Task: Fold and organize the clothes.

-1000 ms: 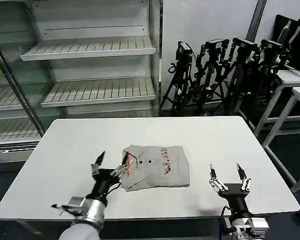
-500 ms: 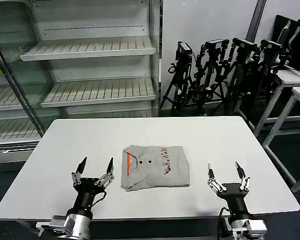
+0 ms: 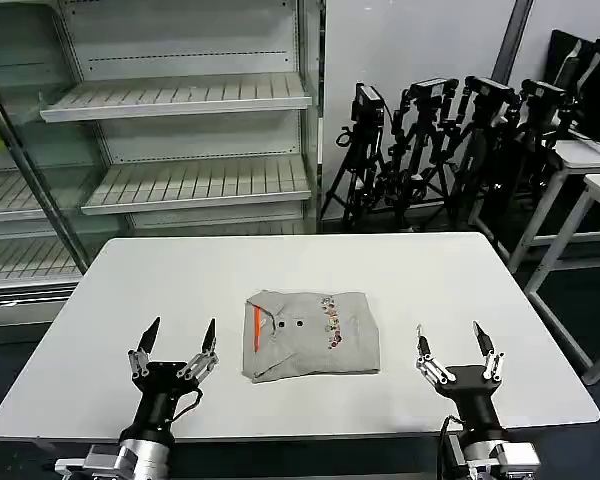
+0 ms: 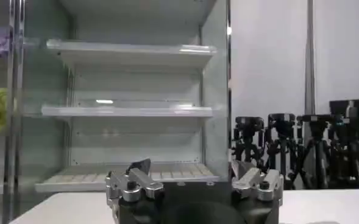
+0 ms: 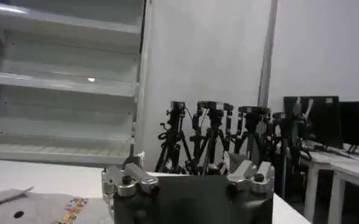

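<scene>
Both sets of jaws stand apart, holding nothing: the left gripper [image 3: 174, 343] and right gripper [image 3: 454, 348] hover at the desk's [image 3: 430, 280] near edge. Between them, slightly farther, lies the folded grey shirt [image 3: 310, 335].

White worktop [image 3: 180, 280]. Empty shelving [image 3: 180, 140] behind, left. Tripods [image 3: 450, 150] against grey wall [image 3: 410, 40]. White tables [image 3: 590, 180] right.
</scene>
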`<action>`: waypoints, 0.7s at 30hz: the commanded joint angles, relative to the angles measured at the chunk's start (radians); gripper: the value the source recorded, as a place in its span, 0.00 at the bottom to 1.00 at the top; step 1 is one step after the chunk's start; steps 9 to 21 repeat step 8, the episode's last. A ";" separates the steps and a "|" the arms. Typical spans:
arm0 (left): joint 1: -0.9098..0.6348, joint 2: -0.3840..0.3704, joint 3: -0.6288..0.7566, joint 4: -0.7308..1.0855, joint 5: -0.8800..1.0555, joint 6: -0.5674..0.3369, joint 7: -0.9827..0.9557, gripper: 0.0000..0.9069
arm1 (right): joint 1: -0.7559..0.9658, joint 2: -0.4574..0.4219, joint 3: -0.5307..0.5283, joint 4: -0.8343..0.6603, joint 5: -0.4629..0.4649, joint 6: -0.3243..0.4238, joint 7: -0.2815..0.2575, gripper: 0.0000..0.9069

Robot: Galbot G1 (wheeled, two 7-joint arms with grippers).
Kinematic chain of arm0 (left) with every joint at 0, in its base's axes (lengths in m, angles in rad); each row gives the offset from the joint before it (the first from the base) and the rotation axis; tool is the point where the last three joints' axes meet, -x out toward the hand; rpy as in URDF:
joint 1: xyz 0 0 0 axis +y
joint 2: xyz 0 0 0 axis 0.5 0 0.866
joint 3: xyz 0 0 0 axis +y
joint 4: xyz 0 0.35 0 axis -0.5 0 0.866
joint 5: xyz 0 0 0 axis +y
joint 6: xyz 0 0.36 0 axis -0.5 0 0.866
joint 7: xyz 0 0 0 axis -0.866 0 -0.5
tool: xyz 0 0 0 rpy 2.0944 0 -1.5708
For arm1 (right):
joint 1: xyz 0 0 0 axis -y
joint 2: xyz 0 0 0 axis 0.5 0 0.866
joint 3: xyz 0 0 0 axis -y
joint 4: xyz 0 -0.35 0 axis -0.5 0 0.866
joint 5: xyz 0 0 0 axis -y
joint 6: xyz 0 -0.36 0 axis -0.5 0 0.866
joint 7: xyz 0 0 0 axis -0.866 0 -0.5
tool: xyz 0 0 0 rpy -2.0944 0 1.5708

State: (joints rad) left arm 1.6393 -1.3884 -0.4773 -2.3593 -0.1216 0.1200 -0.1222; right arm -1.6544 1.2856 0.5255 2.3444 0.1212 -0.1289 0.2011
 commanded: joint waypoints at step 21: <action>0.014 0.003 -0.006 -0.013 0.005 -0.007 0.004 1.00 | -0.005 -0.003 0.008 0.025 0.018 -0.018 0.009 1.00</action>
